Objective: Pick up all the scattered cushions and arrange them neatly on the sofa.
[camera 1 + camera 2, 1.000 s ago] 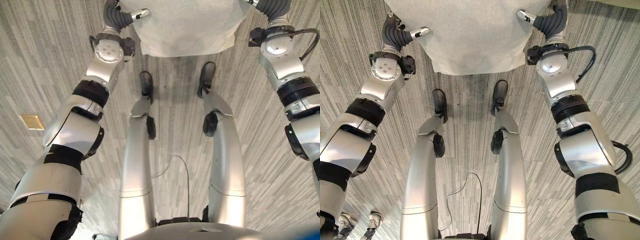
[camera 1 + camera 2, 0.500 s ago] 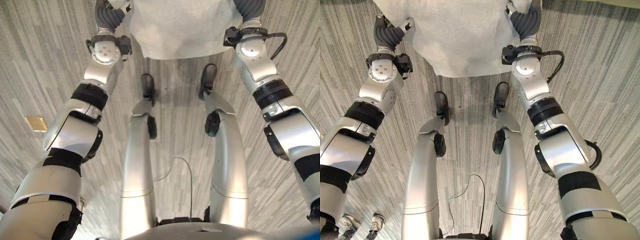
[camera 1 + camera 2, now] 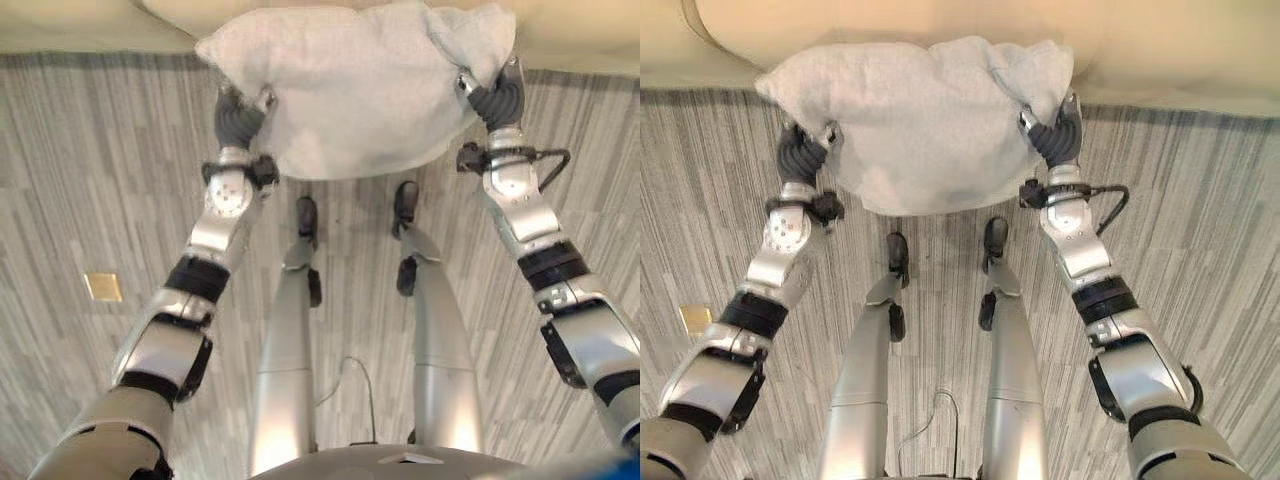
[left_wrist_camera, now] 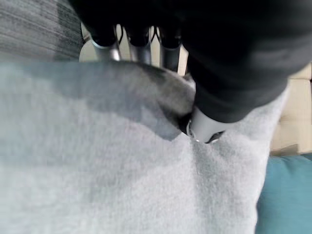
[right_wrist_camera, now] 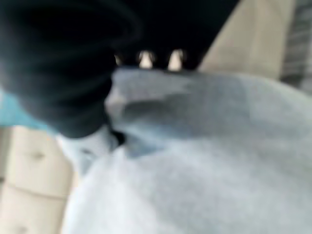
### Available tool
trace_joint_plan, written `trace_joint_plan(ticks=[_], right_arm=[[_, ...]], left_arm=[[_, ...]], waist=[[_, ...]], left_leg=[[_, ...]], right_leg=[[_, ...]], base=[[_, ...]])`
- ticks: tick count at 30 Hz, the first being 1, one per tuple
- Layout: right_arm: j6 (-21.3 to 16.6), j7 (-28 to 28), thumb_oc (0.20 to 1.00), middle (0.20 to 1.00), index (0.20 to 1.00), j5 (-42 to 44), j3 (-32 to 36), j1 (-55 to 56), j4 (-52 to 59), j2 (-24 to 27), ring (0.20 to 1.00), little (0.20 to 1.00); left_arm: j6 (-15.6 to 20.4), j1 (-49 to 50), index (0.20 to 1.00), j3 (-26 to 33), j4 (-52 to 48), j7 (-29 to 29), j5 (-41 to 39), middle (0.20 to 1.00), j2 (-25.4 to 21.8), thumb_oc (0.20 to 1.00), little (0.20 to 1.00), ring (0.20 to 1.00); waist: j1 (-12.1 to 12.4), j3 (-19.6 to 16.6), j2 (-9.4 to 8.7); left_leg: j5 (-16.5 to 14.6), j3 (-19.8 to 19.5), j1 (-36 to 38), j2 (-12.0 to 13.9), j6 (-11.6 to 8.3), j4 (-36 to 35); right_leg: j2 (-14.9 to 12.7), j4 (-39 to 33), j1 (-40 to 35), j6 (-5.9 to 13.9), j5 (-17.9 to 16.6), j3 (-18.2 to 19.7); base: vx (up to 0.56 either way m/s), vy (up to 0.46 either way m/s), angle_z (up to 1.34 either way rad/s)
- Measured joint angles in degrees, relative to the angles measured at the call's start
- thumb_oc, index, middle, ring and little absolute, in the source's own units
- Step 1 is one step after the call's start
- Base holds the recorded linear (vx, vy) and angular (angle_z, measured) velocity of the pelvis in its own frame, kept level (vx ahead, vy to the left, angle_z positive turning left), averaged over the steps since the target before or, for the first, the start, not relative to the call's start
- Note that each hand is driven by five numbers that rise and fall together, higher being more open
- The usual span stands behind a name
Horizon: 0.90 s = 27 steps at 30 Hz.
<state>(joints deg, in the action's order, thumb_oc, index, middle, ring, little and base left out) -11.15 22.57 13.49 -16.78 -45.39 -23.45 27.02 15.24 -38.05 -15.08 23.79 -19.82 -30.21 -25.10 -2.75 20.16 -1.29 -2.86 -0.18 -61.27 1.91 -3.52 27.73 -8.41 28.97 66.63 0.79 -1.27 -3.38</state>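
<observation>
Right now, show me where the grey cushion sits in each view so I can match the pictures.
Left eye view: grey cushion top centre, between both hands.
Right eye view: top centre.
Left wrist view: lower area, under the left hand.
Right wrist view: lower right, below the right hand.
Shared landmark: the beige sofa behind it.

sofa (image 3: 940, 30) cut off above

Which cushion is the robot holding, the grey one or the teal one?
The grey cushion: left hand and right hand pinch its opposite edges. The teal cushion lies apart, untouched.
</observation>
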Motion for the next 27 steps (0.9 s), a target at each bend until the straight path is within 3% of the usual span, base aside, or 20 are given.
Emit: trace_joint_plan(ticks=[6, 9, 10, 12, 16, 17, 21, 23, 24, 25, 26, 27], right_arm=[[-0.4, -2.1, 0.200, 0.200, 0.200, -4.0, 2.7, 11.2, 6.5, -1.5, 0.200, 0.200], [-0.4, -2.9, 0.200, 0.200, 0.200, -6.0, 2.4, 18.2, 6.7, -2.9, 0.200, 0.200], [-0.4, -3.2, 0.200, 0.200, 0.200, -6.0, 2.1, 19.6, 6.6, -3.5, 0.200, 0.200], [0.2, -3.7, 0.200, 0.200, 0.200, -6.6, 2.2, 21.8, 6.7, -3.9, 0.200, 0.200], [1.3, -6.6, 0.200, 0.200, 0.200, -8.3, 0.9, 29.1, 6.9, -4.1, 0.200, 0.200], [1.3, -8.0, 0.200, 0.200, 0.200, -8.7, 0.9, 30.9, 7.4, -4.1, 0.200, 0.200], [1.2, -9.4, 0.200, 0.200, 0.200, -9.8, 1.5, 33.0, 9.0, -3.9, 0.200, 0.200], [1.4, -10.9, 0.200, 0.200, 0.200, -9.8, 3.1, 35.0, 9.0, -3.9, 0.200, 0.200], [1.4, -11.1, 0.200, 0.200, 0.200, -9.8, 4.6, 36.6, 9.1, -3.8, 0.200, 0.200], [1.9, -11.0, 0.200, 0.200, 0.200, -9.8, 6.0, 38.7, 9.1, -3.7, 0.200, 0.200], [2.3, -11.1, 0.200, 0.200, 0.200, -9.8, 6.3, 39.3, 9.1, -3.6, 0.200, 0.200], [2.5, -11.8, 0.200, 0.200, 0.200, -9.9, 6.1, 39.1, 9.4, -4.0, 0.200, 0.200]], left_arm=[[0.2, 11.8, 0.200, 1.8, -6.3, 3.0, 4.0, 0.200, 1.9, 0.200, 0.200, 0.200], [0.4, 18.6, 0.200, 1.7, -6.8, 4.7, 5.3, 0.200, 3.2, 0.200, 0.200, 0.200], [0.4, 20.2, 0.200, 1.6, -6.7, 4.8, 5.5, 0.200, 4.0, 0.200, 0.200, 0.200], [0.0, 23.3, 0.200, 2.3, -6.6, 5.4, 5.7, 0.200, 5.4, 0.200, 0.200, 0.200], [-0.4, 31.1, 0.200, 2.0, -6.8, 7.5, 7.0, 0.200, 6.0, 0.200, 0.200, 0.200], [-0.4, 33.8, 0.200, 2.3, -8.0, 8.4, 7.4, 0.200, 5.6, 0.200, 0.200, 0.200], [-0.7, 35.6, 0.200, 3.1, -9.5, 9.0, 9.0, 0.200, 5.6, 0.200, 0.200, 0.200], [-1.2, 36.8, 0.200, 3.3, -9.4, 10.6, 9.0, 0.200, 7.3, 0.200, 0.200, 0.200], [-1.6, 36.3, 0.200, 3.0, -7.9, 11.4, 9.0, 0.200, 8.8, 0.200, 0.200, 0.200], [-2.6, 35.5, 0.200, 2.8, -7.4, 12.2, 9.0, 0.200, 10.8, 0.200, 0.200, 0.200], [-2.6, 36.6, 0.200, 2.6, -7.7, 12.6, 9.0, 0.200, 11.3, 0.200, 0.200, 0.200], [-2.5, 38.3, 0.200, 2.8, -8.5, 12.8, 8.9, 0.200, 10.8, 0.200, 0.200, 0.200]], waist=[[-0.1, -0.3, -0.23], [0.0, -2.4, -0.29], [0.0, -4.7, -0.29], [0.7, -4.8, -0.34], [0.6, -4.9, -0.26], [1.1, -6.6, -0.12], [2.5, -7.2, -0.73], [3.5, -7.3, -0.71], [3.0, -7.3, -0.61], [1.5, -7.5, -0.56], [1.8, -8.2, -0.61], [3.0, -8.9, -0.75]], left_leg=[[1.5, -1.2, 16.7, -0.2, -0.44, -9.1], [2.3, -2.3, 25.4, 0.4, -0.84, -14.4], [2.3, -2.5, 25.6, 0.4, -0.79, -14.9], [2.8, -2.4, 29.9, 1.0, -0.81, -17.2], [3.0, -3.6, 44.0, 2.0, -0.88, -21.2], [2.8, -3.7, 47.9, 2.7, -1.00, -23.7], [3.1, -5.1, 49.5, 3.0, -1.20, -24.5], [4.5, -6.0, 48.1, 2.7, -3.07, -23.5], [7.0, -2.4, 47.1, 1.7, -3.81, -23.2], [7.3, 7.2, 46.5, 2.1, -3.85, -22.0], [5.7, 12.0, 46.4, 2.4, -1.59, -20.6], [3.7, 14.1, 46.5, 2.8, 0.93, -18.4]], right_leg=[[0.0, -4.6, -15.2, 0.21, 1.2, -1.6], [0.6, -7.8, -23.7, 0.41, 2.1, -3.5], [0.7, -8.1, -23.8, 0.29, 2.2, -3.7], [0.8, -9.5, -28.0, 0.18, 2.3, -4.4], [1.8, -16.1, -44.4, 0.53, 2.5, -6.9], [2.7, -18.9, -48.8, 1.28, 3.0, -7.8], [3.6, -23.0, -52.6, 1.31, 1.3, -9.1], [3.3, -24.7, -55.5, 1.35, 1.0, -12.6], [2.0, -25.2, -57.2, 1.62, 1.1, -15.2], [0.5, -26.9, -59.6, 1.17, 1.1, -19.0], [0.2, -26.9, -60.1, 0.76, 2.3, -19.6], [0.1, -26.2, -59.6, 0.81, 2.8, -18.7]], base=[[0.02, -0.018, 0.07], [0.08, -0.029, 0.10], [0.15, -0.041, 0.06], [0.12, -0.032, 0.03], [0.13, -0.057, 0.17], [0.11, -0.086, 0.22], [0.03, -0.040, 0.20], [0.07, 0.085, 0.86], [0.14, 0.164, 1.55], [0.14, 0.137, 1.46], [0.11, 0.106, 0.78], [0.12, 0.094, -0.07]])
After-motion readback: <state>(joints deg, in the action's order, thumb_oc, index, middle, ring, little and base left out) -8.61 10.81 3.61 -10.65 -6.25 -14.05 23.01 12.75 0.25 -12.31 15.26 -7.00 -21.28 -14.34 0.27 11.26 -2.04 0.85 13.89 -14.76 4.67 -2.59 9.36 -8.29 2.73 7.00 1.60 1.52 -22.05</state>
